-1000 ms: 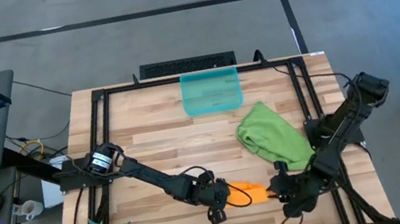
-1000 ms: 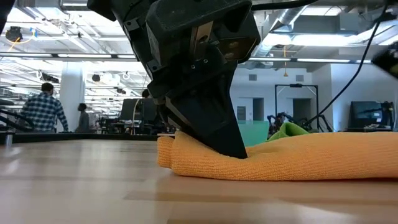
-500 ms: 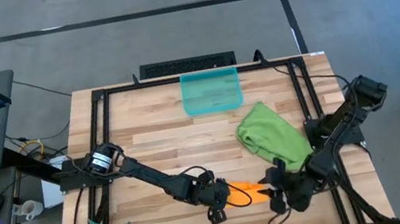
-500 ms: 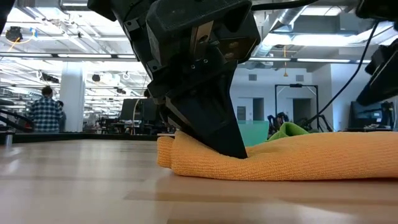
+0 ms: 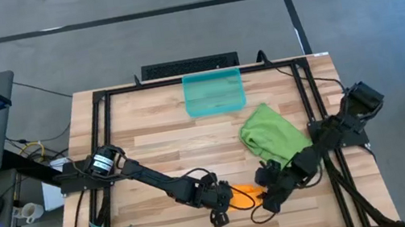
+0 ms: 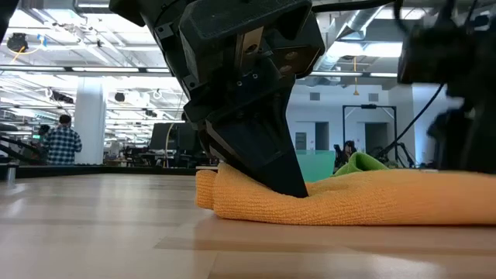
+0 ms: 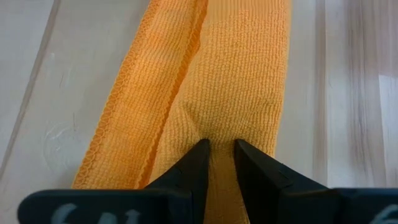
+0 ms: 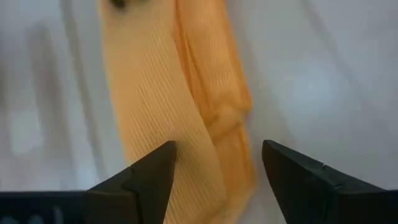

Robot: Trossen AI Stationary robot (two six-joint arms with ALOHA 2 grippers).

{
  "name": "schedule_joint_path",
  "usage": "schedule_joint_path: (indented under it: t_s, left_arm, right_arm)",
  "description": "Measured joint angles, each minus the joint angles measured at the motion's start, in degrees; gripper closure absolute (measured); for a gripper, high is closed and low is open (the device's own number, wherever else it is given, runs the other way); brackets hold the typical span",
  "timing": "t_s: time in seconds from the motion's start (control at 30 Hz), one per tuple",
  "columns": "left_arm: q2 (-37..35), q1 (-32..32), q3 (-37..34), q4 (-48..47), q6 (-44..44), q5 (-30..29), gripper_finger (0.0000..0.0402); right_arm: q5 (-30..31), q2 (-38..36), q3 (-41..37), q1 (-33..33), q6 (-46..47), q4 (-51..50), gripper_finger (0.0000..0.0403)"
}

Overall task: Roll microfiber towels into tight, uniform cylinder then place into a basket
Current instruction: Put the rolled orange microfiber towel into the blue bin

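Currently: rolling step. Left gripper (image 7: 220,149) pinching folded orange microfibre towel (image 7: 217,81), table's near side; right gripper (image 8: 217,158) spread astride its right end. Next: regrip w/ right, keep roll tight.

Orange towel (image 5: 246,194) waffle-textured; green towel (image 5: 275,139) lime; basket (image 5: 214,94) translucent teal.

Wooden table (image 5: 150,142): towels (image 5: 276,138), basket (image 5: 214,93)

orange towel (image 6: 349,198) cut off, right wrist view blurred
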Motion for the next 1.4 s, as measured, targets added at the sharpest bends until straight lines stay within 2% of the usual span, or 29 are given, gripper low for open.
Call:
schedule_joint_path:
  t_s: [0.17, 0.37, 0.47, 0.8, 0.9, 1.0, 1.27, 1.4]
  left_arm:
    - [0.0, 0.0, 0.0, -0.04, 0.67, 0.06, 0.0326]
    - [-0.35, 0.0, 0.0, -0.13, 2.07, 0.68, 0.0326]
    - [-1.01, 0.0, -0.04, -0.41, 2.4, 0.31, 0.0326]
    - [-3.97, 0.02, -0.28, -4.79, 4.61, -2.11, 0.0326]
    - [-4.84, 0.0, -0.28, -6.17, 5.03, -2.81, 0.0326]
    - [-5.07, 0.0, -0.28, -7.14, 5.05, -3.03, 0.0326]
    - [-5.25, 0.0, -0.2, -9.8, 5.03, -3.08, 0.0326]
    - [-5.27, 0.07, -0.17, -10.12, 5.01, -3.06, 0.0326]
  right_arm:
    - [-6.22, 3.06, 0.49, -2.21, -0.36, 0.25, 0.0138]
    - [-6.69, 3.0, 0.52, -2.21, 1.57, -0.77, 0.0155]
    - [-6.79, 3.0, 0.31, -2.23, 1.66, -0.46, 0.0193]
    - [-8.35, 3.17, 0.2, -2.5, 2.01, -0.63, 0.0367]
    - [-8.11, 3.13, 0.22, -2.45, 1.59, -0.54, 0.0393]
    - [-6.57, 3.18, 0.09, -2.13, 0.38, -0.08, 0.0374]
    - [-5.82, 3.28, 0.13, -2.48, -0.16, 1.13, 0.0226]
    - [-6.87, 3.27, 0.13, -2.86, -0.18, 2.14, 0.0172]
